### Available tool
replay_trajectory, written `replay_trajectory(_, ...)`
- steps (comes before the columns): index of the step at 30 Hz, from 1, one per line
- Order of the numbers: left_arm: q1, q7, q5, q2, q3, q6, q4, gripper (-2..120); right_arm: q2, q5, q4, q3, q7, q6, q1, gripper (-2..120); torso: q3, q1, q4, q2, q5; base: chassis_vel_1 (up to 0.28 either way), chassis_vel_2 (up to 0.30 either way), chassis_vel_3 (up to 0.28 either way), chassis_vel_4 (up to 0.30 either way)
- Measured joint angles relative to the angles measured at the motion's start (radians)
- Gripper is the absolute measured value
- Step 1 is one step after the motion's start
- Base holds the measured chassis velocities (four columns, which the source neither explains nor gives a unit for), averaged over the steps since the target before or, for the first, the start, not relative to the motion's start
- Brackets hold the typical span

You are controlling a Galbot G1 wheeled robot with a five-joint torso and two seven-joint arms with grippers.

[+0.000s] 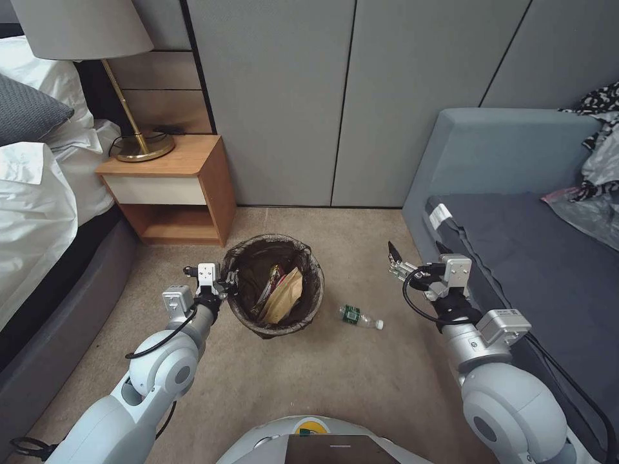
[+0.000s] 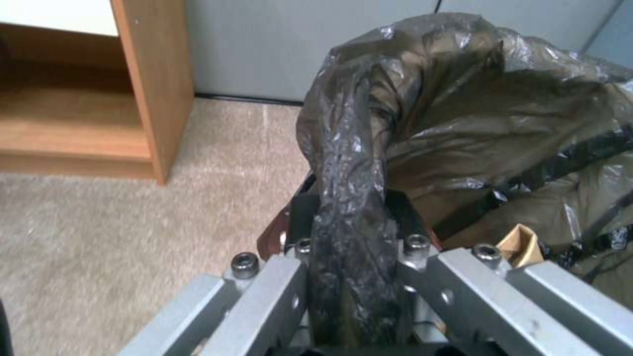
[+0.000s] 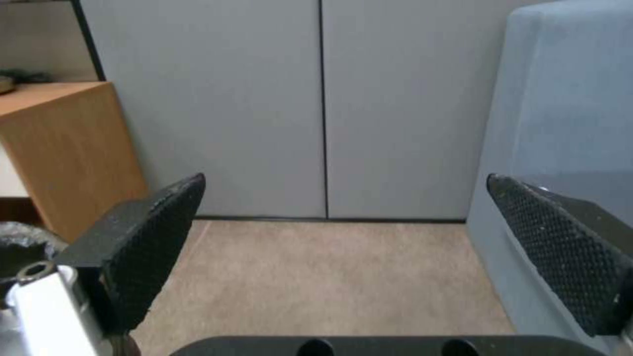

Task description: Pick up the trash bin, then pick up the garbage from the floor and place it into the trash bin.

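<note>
The trash bin (image 1: 248, 316), round and lined with a dark bag, sits in the middle of the carpet with a brown paper bag (image 1: 284, 298) and snack wrappers inside. My left gripper (image 1: 229, 281) is shut on the bin's left rim; the left wrist view shows the bag-covered rim (image 2: 349, 198) pinched between the fingers. One piece of garbage, a small clear bottle (image 1: 360, 316) with a green label, lies on the floor just right of the bin. My right gripper (image 1: 416, 252) hangs open above the carpet right of the bottle, its pads (image 3: 155, 247) wide apart with nothing between them.
A wooden nightstand (image 1: 171, 187) with a lamp stands at the back left beside the bed (image 1: 39, 212). A grey sofa (image 1: 516, 245) runs along the right, close to my right arm. Grey wall panels (image 1: 322, 96) close the back. Open carpet (image 1: 335, 380) lies in front of the bin.
</note>
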Motion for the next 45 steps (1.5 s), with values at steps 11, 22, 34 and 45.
replay_trajectory(11, 0.000, -0.001, 0.001, -0.004, 0.005, 0.000, -0.001, 5, -0.006, 0.002, 0.000, -0.001, 0.002, 0.000, 0.014, 100, 0.000, 0.000, 0.0000, 0.000, 0.0003, -0.184, 0.172, 0.174, -0.175)
replay_trajectory(22, -0.009, -0.002, 0.000, -0.004, 0.007, 0.001, 0.000, 5, -0.027, 0.006, 0.000, 0.000, 0.038, -0.007, 0.033, 100, 0.000, 0.000, 0.0002, 0.000, 0.0003, -0.086, 0.082, 0.082, -0.084)
replay_trajectory(34, -0.012, -0.002, -0.002, 0.002, 0.012, 0.001, 0.000, 5, -0.150, 0.177, 0.000, 0.003, 0.145, -0.147, 0.041, 100, 0.000, 0.000, 0.0002, 0.000, 0.0004, 0.000, 0.000, 0.000, 0.000)
replay_trajectory(45, -0.008, 0.002, -0.002, 0.016, 0.021, -0.006, -0.002, 5, -0.360, 0.332, -0.079, -0.108, 0.185, -0.194, 0.131, 100, 0.000, 0.000, 0.0002, 0.000, 0.0005, 0.000, 0.000, 0.000, 0.000)
